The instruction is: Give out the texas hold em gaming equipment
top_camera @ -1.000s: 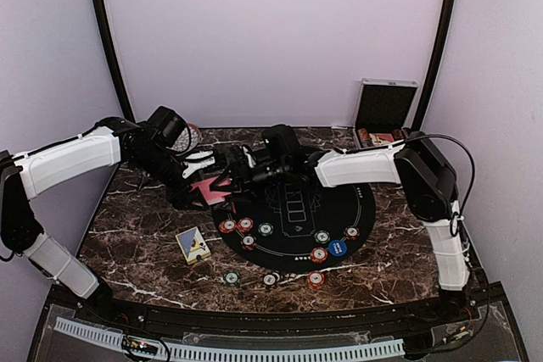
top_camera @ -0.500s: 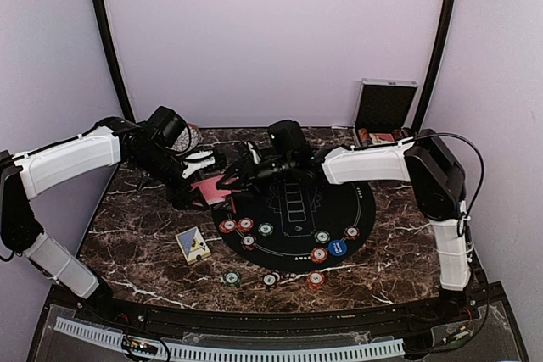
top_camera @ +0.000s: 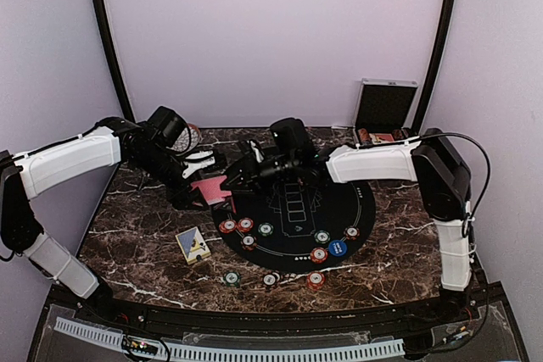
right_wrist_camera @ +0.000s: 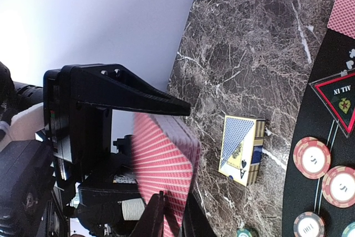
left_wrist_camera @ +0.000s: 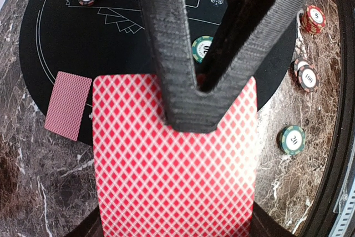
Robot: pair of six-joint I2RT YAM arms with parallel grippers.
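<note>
Left wrist view: the right end effector [left_wrist_camera: 190, 112], jaws drawn narrow into a V, is still closing over the back of the top card [left_wrist_camera: 172, 176]. The left end effector [top_camera: 206, 187] is closed on the deck [right_wrist_camera: 165, 165] and holds it off the bench [top_camera: 127, 218], by the left rim of the mat [top_camera: 356, 201]. One card [left_wrist_camera: 67, 105] lies face down on the mat. Chips [top_camera: 245, 225] are spread over the mat's near half, with three more on the bench in front of it. A box [top_camera: 193, 245] lies on the bench, apart from both arms.

Risks, judged from this pose:
- (a) Double pick. The jaws are closing right over the stack, so a second card may come away with the first.
- (b) Slip. The pinch may be shallow, so the card could slide out in transit and land on the chips or off the mat.
- (c) Spill. A pull against the left grip could drag lower cards out and scatter the deck.
- (d) Contact. The two end effectors work almost touching, so a small misalignment on withdrawal could knock one against the other.
</note>
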